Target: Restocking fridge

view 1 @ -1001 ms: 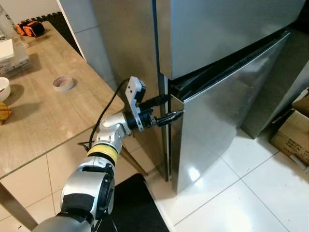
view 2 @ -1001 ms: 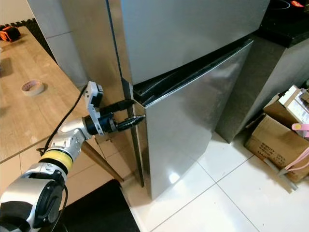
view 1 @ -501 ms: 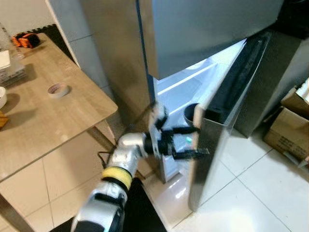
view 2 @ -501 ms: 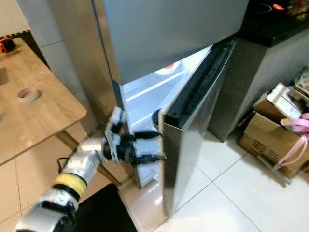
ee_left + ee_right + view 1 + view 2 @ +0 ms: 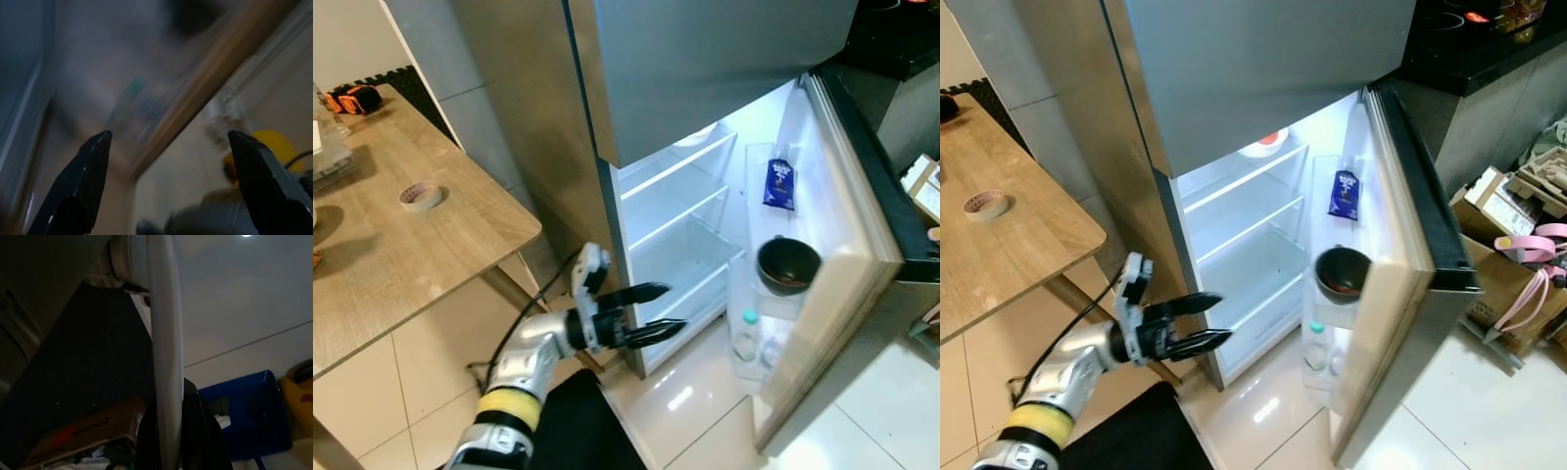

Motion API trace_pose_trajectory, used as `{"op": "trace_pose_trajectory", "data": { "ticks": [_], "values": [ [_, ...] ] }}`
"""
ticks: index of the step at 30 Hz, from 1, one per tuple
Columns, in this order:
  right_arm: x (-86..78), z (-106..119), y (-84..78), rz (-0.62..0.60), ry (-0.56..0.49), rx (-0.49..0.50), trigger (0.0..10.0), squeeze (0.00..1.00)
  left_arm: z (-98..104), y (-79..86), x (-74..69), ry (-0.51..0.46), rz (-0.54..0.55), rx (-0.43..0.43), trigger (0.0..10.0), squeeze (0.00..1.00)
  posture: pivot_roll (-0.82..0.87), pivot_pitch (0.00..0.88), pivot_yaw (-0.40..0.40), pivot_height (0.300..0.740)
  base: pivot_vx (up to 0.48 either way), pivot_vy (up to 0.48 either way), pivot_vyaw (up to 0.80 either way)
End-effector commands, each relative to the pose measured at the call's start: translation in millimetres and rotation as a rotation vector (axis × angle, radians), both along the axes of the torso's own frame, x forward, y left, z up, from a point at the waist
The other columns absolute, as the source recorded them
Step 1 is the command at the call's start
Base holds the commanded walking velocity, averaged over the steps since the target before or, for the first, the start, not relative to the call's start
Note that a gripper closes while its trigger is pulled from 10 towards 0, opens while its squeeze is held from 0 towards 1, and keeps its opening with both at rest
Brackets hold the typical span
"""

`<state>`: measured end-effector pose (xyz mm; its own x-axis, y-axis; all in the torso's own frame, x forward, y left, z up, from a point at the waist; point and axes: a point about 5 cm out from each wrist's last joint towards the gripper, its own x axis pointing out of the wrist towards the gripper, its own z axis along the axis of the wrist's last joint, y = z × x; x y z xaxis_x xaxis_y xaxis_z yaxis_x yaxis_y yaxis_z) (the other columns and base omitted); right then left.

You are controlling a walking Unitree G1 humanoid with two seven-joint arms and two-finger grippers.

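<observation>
The fridge door (image 5: 862,284) stands wide open, well apart from the left gripper (image 5: 656,311), whose fingers are spread and empty, pointing toward the lit shelves (image 5: 680,211) just beyond.

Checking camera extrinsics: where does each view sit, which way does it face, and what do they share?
Left eye view: on the head, facing forward and down at the open fridge; left arm and open left pincer show.
Right eye view: same head, same scene; shares the door, bowl and left pincer.
Left wrist view: on the left wrist, looking along its two spread black fingers; background blurred.
Right wrist view: on the right wrist, dark; a white tube and black fingers show, with a blue bin beyond.
</observation>
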<state>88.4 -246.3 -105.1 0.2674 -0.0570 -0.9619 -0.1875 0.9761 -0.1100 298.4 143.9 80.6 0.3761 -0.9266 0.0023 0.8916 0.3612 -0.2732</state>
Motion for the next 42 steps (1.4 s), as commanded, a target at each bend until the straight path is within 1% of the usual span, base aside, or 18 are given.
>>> {"op": "trace_pose_trajectory", "data": {
  "ticks": [1,5,6,7,8,10,11,13,14,16,18,20,22,23,27,29,32,42],
  "values": [
    [2.3,-1,6.0,-0.007,-0.021,0.022,10.0,0.00,-33,26.0,-14.2,0.120,0.130,0.111,10.0,0.00,-0.14,0.090,0.068,0.740,0.000,0.000,0.00],
    [40.2,9,17.0,0.077,-0.178,0.088,10.0,0.00,-76,48.8,-40.0,0.308,0.336,0.201,10.0,0.00,-0.14,0.080,0.064,0.740,0.000,0.000,0.00],
    [40.2,9,17.0,0.077,-0.178,0.088,10.0,0.00,-76,48.8,-40.0,0.308,0.336,0.201,10.0,0.00,-0.14,0.080,0.064,0.740,0.000,0.000,0.00],
    [51.1,13,19.6,0.101,-0.221,0.101,10.0,0.00,-84,52.9,-46.0,0.346,0.386,0.223,10.0,0.00,-0.14,0.073,0.062,0.740,0.000,0.000,0.00],
    [51.1,13,19.6,0.101,-0.221,0.101,10.0,0.00,-84,52.9,-46.0,0.346,0.386,0.223,10.0,0.00,-0.14,0.073,0.062,0.740,0.000,0.000,0.00],
    [72.1,22,23.3,0.146,-0.296,0.120,10.0,0.00,-98,59.2,-57.7,0.411,0.469,0.267,10.0,0.00,-0.14,0.066,0.061,0.740,0.000,0.000,0.00],
    [72.1,22,23.3,0.146,-0.296,0.120,10.0,0.00,-98,59.2,-57.7,0.411,0.469,0.267,10.0,0.00,-0.14,0.066,0.061,0.740,0.000,0.000,0.00],
    [98.5,34,33.4,0.245,-0.381,0.175,10.0,0.00,-116,64.4,-75.6,0.492,0.544,0.326,10.0,0.00,-0.14,0.058,0.060,0.740,0.000,0.000,0.00],
    [98.5,34,33.4,0.245,-0.381,0.175,10.0,0.00,-116,64.4,-75.6,0.492,0.544,0.326,10.0,0.00,-0.14,0.058,0.060,0.740,0.000,0.000,0.00],
    [126.2,51,52.3,0.419,-0.458,0.267,10.0,0.00,-132,72.0,-94.7,0.577,0.659,0.376,10.0,0.00,-0.14,0.047,0.056,0.740,0.000,0.000,0.00],
    [126.2,51,52.3,0.419,-0.458,0.267,10.0,0.00,-132,72.0,-94.7,0.577,0.659,0.376,10.0,0.00,-0.14,0.047,0.056,0.740,0.000,0.000,0.00],
    [148.3,68,66.0,0.527,-0.530,0.329,10.0,0.00,-141,78.3,-106.3,0.628,0.760,0.406,10.0,0.00,-0.14,0.041,0.049,0.740,0.000,0.000,0.00],
    [172.1,88,73.3,0.549,-0.641,0.349,10.0,0.00,-147,83.0,-115.0,0.666,0.842,0.431,10.0,0.00,-0.14,0.040,0.048,0.740,0.000,0.000,0.00],
    [172.1,88,73.3,0.549,-0.641,0.349,10.0,0.00,-147,83.0,-115.0,0.666,0.842,0.431,10.0,0.00,-0.14,0.040,0.048,0.740,0.000,0.000,0.00],
    [211.3,123,63.2,0.499,-0.811,0.171,10.0,0.00,-157,86.5,-132.4,0.742,0.937,0.459,10.0,0.00,-0.14,0.039,0.046,0.740,0.000,0.000,0.00],
    [215.9,127,61.0,0.493,-0.830,0.144,10.0,0.00,-159,86.2,-135.0,0.752,0.946,0.462,10.0,0.00,-0.14,0.039,0.046,0.740,0.000,0.000,0.00],
    [235.9,152,43.3,0.423,-0.911,0.034,10.0,0.00,-165,86.1,-147.7,0.797,0.987,0.467,10.0,0.00,-0.15,0.038,0.040,0.740,0.000,0.000,0.00],
    [251.3,179,8.4,0.285,-0.971,-0.157,10.0,0.00,-168,86.8,-155.7,0.822,1.026,0.471,10.0,0.00,-0.14,0.037,0.034,0.740,0.000,0.000,0.00]
  ]
}}
